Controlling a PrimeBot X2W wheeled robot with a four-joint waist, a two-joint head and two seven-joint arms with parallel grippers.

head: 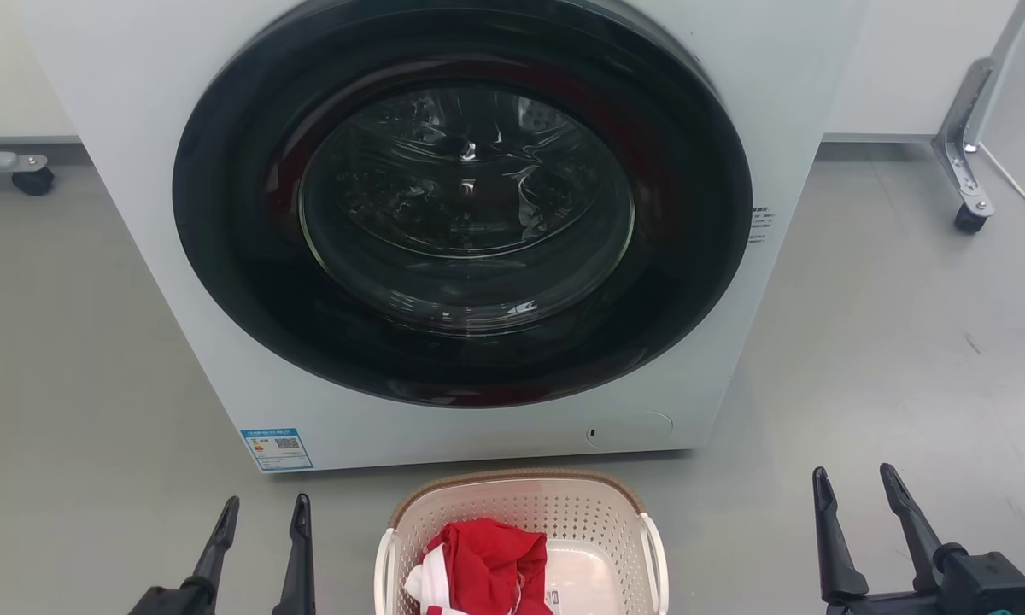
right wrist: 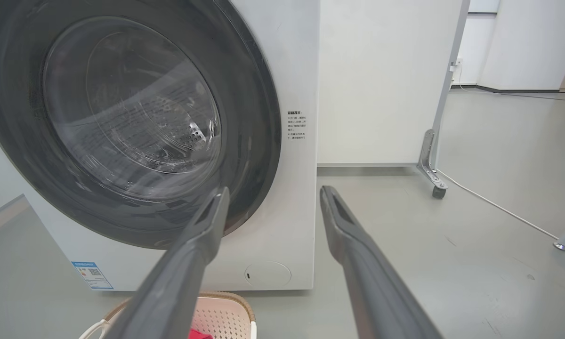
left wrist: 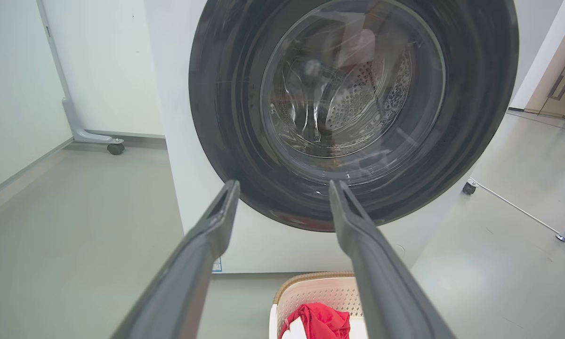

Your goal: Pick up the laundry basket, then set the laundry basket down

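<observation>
Left gripper (head: 265, 504) and right gripper (head: 854, 474) hang spread and empty, flanking the basket (head: 512, 478) on the floor (head: 888, 342) before the washer (head: 461, 239). Pickup is not yet begun; next, each gripper must reach a side handle (head: 654, 551).

Head camera high, 2 wrist cameras low, all facing washing machine (head: 461, 231)

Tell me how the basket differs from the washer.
The basket is far smaller than the washer and sits low in front of it. The basket is cream, perforated, brown-rimmed; the washer is smooth white with a dark round door. The basket is open-topped, holding red cloth; the washer is shut. Both stand on the grey floor.
</observation>
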